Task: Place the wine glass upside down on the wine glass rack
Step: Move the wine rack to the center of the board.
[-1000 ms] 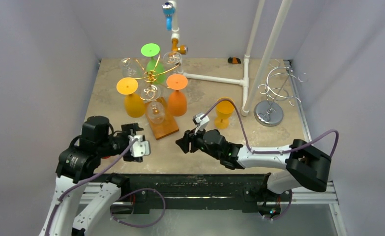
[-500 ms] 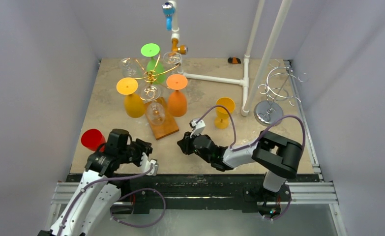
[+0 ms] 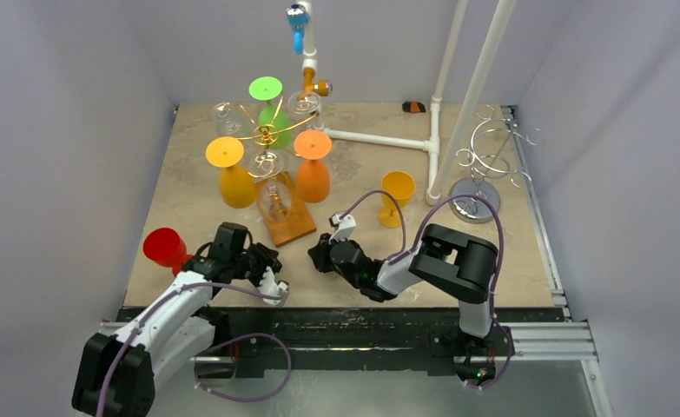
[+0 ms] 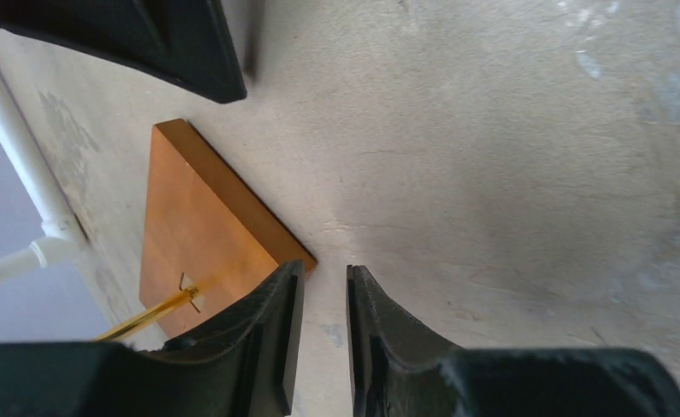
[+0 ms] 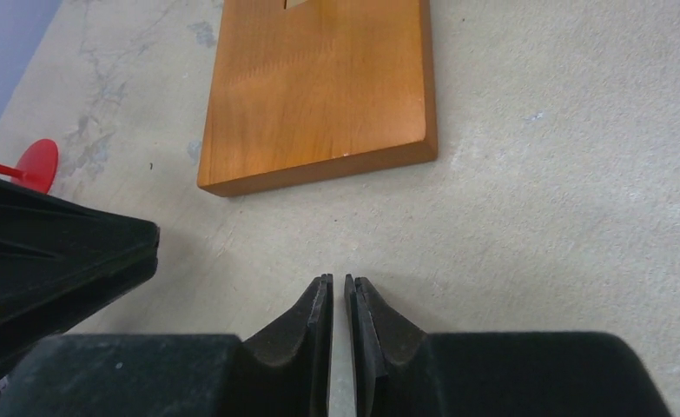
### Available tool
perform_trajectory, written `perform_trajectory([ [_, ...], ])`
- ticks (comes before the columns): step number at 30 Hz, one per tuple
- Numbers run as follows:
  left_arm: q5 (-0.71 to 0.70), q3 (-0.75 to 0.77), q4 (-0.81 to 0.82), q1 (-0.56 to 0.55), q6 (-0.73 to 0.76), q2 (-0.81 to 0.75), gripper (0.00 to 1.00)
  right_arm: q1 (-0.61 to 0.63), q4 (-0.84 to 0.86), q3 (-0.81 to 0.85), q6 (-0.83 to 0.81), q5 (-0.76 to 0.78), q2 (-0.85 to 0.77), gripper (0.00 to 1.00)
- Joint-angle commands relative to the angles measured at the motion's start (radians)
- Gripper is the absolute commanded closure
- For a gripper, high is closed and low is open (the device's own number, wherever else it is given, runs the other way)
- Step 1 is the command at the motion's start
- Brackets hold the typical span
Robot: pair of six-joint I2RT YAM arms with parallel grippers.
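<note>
Right at the near edge, both arms sit low over the beige stone-look tabletop (image 3: 193, 187). The left tool (image 4: 325, 274) has its jaws drawn almost together with only a narrow gap, and it holds nothing. The right tool (image 5: 337, 282) is pinched to a bare slit and is just as empty. The two of them point toward each other over bare tabletop, close but apart.

Just left of the left arm is a red plastic wine glass (image 3: 162, 246). The right wrist view catches its round foot and thin stem, though I cannot tell for sure whether it stands or lies on its side. A little further in comes the flat orange-brown wooden base (image 5: 319, 87), near both tools and touched by neither. To its right a yellow plastic wine glass (image 3: 397, 189) stands upright, bowl open to the ceiling.

Further back, the gold wire rack (image 3: 267, 135) rises from that base, already carrying several glasses bowl-down, coloured and clear. Far right stands a silver wire rack on a round metal foot (image 3: 484, 161), with no glass on it.

So my call is that no glass is in hand and the pick has not begun. Two glasses are off the rack, one near each arm. The next move calls for one tool to spread wide, take a stem, flip the glass and slide its foot into a free slot.
</note>
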Motion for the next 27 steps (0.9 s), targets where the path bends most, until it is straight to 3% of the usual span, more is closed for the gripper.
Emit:
perform_trajectory([
  [1, 0.030, -0.009, 0.179, -0.024, 0.013, 0.052, 0.72, 0.003, 0.055, 0.048, 0.040, 0.035, 0.026, 0.80],
  [12, -0.027, -0.049, 0.362, -0.068, -0.014, 0.188, 0.80, -0.014, 0.057, 0.099, 0.068, 0.033, 0.089, 0.80],
  [27, -0.248, -0.038, 0.539, -0.083, -0.052, 0.343, 0.83, -0.037, 0.011, 0.163, 0.064, 0.000, 0.113, 0.76],
])
